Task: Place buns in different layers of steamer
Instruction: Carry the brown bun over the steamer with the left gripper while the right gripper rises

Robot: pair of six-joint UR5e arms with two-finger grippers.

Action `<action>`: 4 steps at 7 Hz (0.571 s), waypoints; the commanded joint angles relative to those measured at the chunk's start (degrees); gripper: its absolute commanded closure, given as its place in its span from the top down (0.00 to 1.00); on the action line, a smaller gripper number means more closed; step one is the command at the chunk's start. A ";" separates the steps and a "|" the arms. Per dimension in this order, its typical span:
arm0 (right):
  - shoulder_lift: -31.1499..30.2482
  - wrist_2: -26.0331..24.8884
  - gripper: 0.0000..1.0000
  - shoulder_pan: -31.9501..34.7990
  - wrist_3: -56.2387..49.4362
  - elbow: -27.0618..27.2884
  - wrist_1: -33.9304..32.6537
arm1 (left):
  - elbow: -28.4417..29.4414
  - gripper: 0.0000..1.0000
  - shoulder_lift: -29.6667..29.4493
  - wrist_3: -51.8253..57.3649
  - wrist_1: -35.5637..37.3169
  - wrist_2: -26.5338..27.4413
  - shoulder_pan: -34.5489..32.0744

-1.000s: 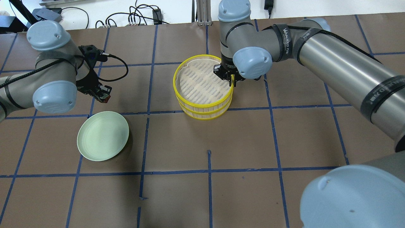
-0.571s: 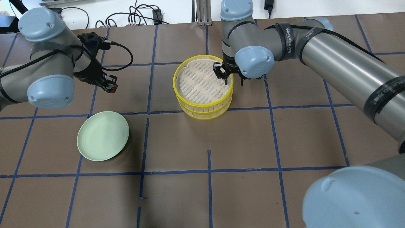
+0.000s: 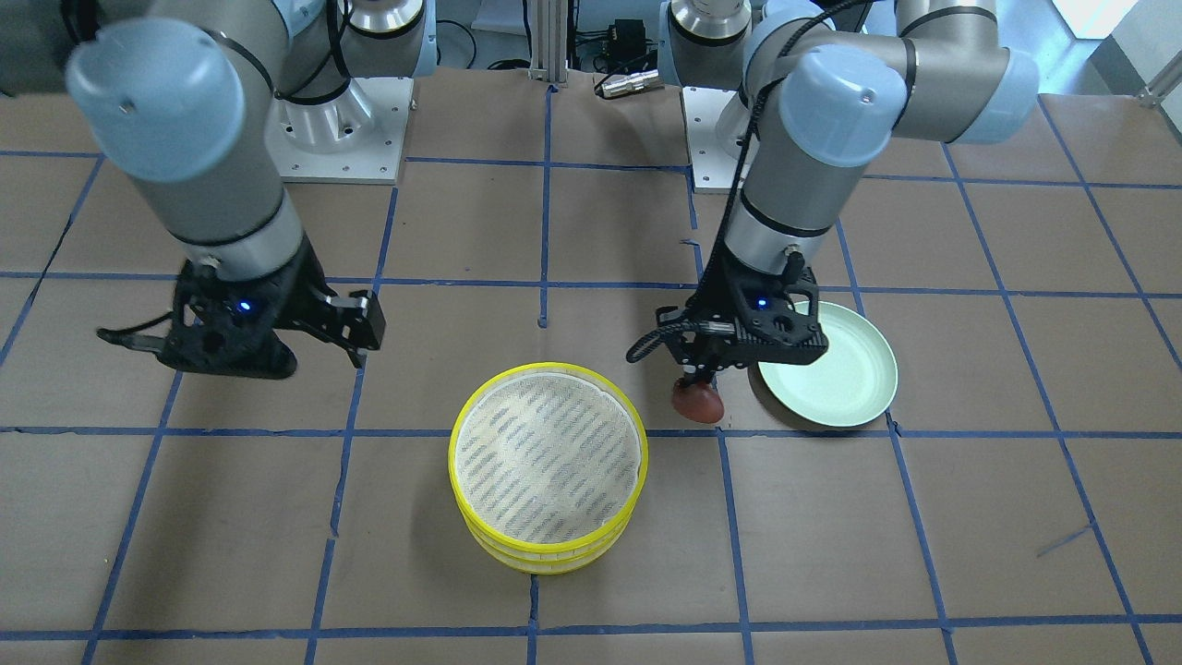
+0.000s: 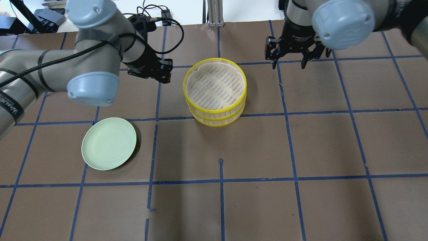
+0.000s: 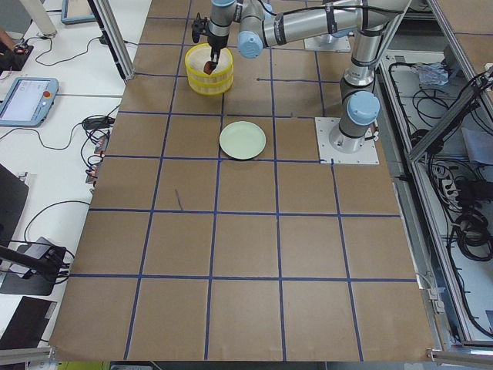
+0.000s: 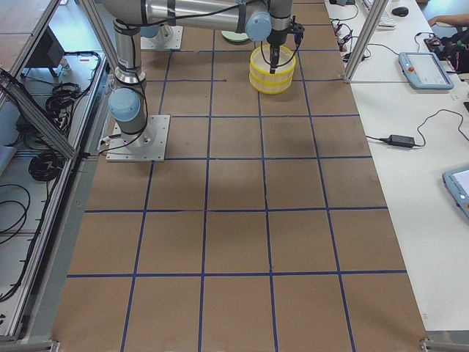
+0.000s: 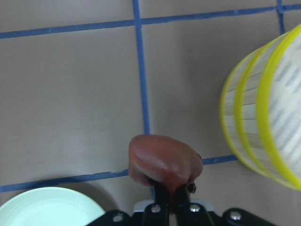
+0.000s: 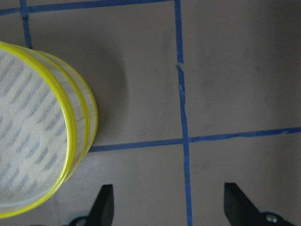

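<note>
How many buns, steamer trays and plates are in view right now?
Buns: 1, the reddish-brown bun held in the left gripper; no white one shows.
Steamer trays: 2, upper tray stacked on lower tray.
Plates: 1, the green plate.
Total: 4.

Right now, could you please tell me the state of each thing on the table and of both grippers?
Steamer layers: stacked, top mesh bare.
Reddish-brown bun: gripped, not yet in either layer.
Left gripper: shut on the reddish-brown bun.
Right gripper: open, empty.
Green plate: empty.
</note>
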 commanded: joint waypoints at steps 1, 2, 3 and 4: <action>-8.66 1.01 0.86 -4.18 -6.28 -0.23 8.31 | 3.55 0.01 -4.79 -12.13 3.04 -3.38 -4.79; -8.86 1.43 0.87 -4.01 -6.38 0.03 8.59 | 3.64 0.11 -7.25 -16.27 7.42 -3.57 -6.37; -8.95 1.87 0.87 -2.09 -6.46 0.21 8.59 | 3.65 0.91 -8.06 -17.62 7.64 -3.31 -6.56; -8.69 -0.39 0.87 -0.16 -6.47 -0.14 8.33 | 3.65 0.99 -7.72 -17.54 7.64 -3.22 -6.56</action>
